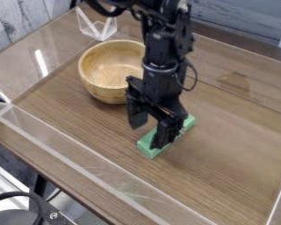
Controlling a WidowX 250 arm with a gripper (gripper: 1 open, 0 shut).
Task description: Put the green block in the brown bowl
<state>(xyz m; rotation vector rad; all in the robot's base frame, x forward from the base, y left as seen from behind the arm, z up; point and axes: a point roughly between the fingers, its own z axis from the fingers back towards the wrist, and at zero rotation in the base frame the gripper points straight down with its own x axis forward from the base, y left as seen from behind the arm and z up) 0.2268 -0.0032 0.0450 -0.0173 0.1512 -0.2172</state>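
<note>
The wooden table (225, 132) spreads under me, brown grain running across it, with a clear low wall (61, 149) along its near edge. The brown bowl (111, 70) sits on the table toward the far left, upright, its pale inside showing nothing in it. Behind the bowl, near the far edge, stands a clear glass-like object (94, 25), apart from the bowl.

My arm (164, 44) comes down from the top of the view, black, with the wrist pointing straight at the table. My gripper (154, 125) hangs low over the green block (167, 136), its two dark fingers (140, 112) spread wide and released, clasping nothing. One finger stands on the bowl side of the block and the other overlaps the block's middle from this view; I cannot tell whether either pad touches it.

The green block lies flat on the table, to the right of the bowl and nearer the camera, well outside the bowl, its long side running diagonally; my fingers hide much of it.
</note>
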